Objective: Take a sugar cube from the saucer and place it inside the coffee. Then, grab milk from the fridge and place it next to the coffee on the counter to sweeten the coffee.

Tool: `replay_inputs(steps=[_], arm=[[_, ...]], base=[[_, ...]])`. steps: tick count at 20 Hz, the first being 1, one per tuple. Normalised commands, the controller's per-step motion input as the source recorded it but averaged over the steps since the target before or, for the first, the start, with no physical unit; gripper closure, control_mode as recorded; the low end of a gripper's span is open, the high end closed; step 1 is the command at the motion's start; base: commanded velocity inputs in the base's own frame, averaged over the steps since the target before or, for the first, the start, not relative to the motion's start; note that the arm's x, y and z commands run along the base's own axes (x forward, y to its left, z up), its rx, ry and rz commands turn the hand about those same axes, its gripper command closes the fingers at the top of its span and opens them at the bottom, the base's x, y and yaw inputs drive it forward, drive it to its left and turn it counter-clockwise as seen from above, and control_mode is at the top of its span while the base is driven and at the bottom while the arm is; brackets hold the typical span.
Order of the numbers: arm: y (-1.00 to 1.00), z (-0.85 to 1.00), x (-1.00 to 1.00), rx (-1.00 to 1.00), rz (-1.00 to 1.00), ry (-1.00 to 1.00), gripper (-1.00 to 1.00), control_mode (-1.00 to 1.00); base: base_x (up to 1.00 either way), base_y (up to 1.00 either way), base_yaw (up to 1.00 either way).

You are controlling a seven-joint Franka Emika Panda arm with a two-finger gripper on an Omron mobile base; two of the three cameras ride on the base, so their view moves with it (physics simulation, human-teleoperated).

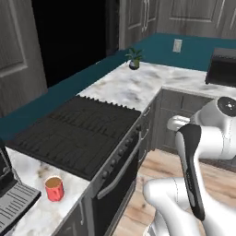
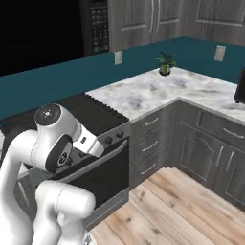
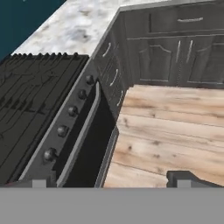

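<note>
Teal wall (image 1: 69,85) runs behind the marbled worktop (image 1: 124,85), a white and grey stone with tan veins, which turns a corner over dark grey wooden cabinets (image 2: 210,148); the floor (image 3: 175,131) is of pale wooden planks with visible grain. Set into the worktop is a black stove (image 1: 78,131) with ribbed grates, and a row of round knobs (image 3: 72,110) runs along its front above a long oven handle (image 3: 81,135).

From the left base view I see the coffee (image 1: 54,188), a small red cup with a tan top, standing upright on the worktop just beside the near corner of the stove; beside it, at the left edge, is part of a dark ridged machine (image 1: 14,200). This view also shows the white arm (image 1: 207,138) with its dark joint.

In the right base view a black microwave (image 2: 98,24) hangs above the wall; a small potted plant (image 2: 165,64) stands in the worktop corner.

The hand view looks down along the stove front and the floor; the jaws (image 3: 113,180) stand wide apart, two dark tips at the bottom, with nothing between them.
</note>
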Motion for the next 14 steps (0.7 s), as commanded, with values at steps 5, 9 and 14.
replay_inputs(steps=[5, 9, 14], arm=[[0.0, 0.0, 0.0, 0.0, 0.0, 0.0, -1.0, 1.0], [0.0, 0.0, 0.0, 0.0, 0.0, 0.0, -1.0, 1.0], [0.0, 0.0, 0.0, 0.0, 0.0, 0.0, -1.0, 1.0]], base=[[0.0, -0.71, -0.71], [0.08, -0.66, -0.7], [0.2, -0.53, -0.7]])
